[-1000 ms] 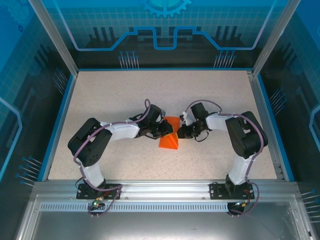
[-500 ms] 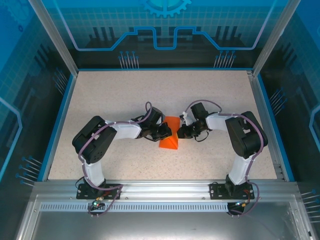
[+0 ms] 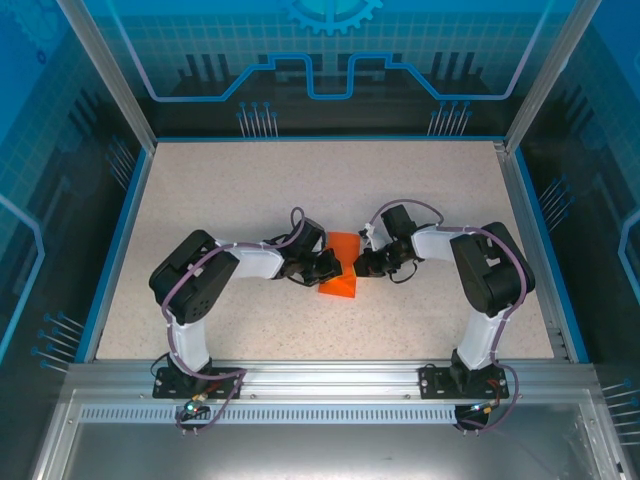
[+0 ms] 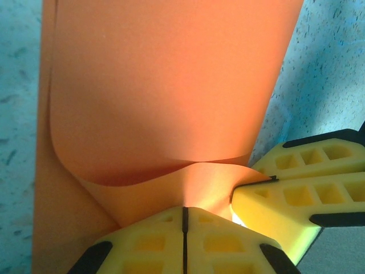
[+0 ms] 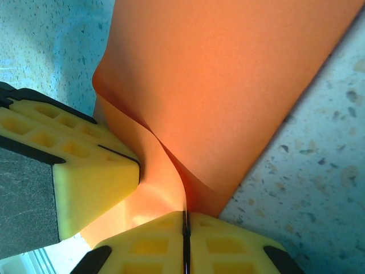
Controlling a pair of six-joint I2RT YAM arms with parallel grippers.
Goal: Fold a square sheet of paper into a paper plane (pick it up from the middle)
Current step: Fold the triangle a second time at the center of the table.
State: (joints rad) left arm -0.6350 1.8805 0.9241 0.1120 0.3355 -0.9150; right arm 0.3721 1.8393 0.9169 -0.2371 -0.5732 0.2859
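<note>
The square sheet of paper (image 3: 342, 272), bright orange and partly folded, lies at the middle of the table between my two grippers. My left gripper (image 3: 329, 266) meets it from the left and my right gripper (image 3: 361, 263) from the right. In the left wrist view the yellow left gripper (image 4: 184, 210) is shut, pinching a raised ridge of the sheet (image 4: 165, 85). The right gripper (image 4: 272, 178) sits close by, also on the paper. In the right wrist view my right gripper (image 5: 185, 216) is shut on a curled edge of the sheet (image 5: 228, 74), with the left gripper (image 5: 137, 162) beside it.
The speckled tabletop (image 3: 220, 200) is bounded by a blue rim (image 3: 120, 240) and transparent walls. The metal rail with both arm bases (image 3: 320, 380) runs along the near edge.
The left jaws have closed the last bit onto the paper. The left arm's elbow has shifted slightly right. The right arm and the sheet have barely moved.
</note>
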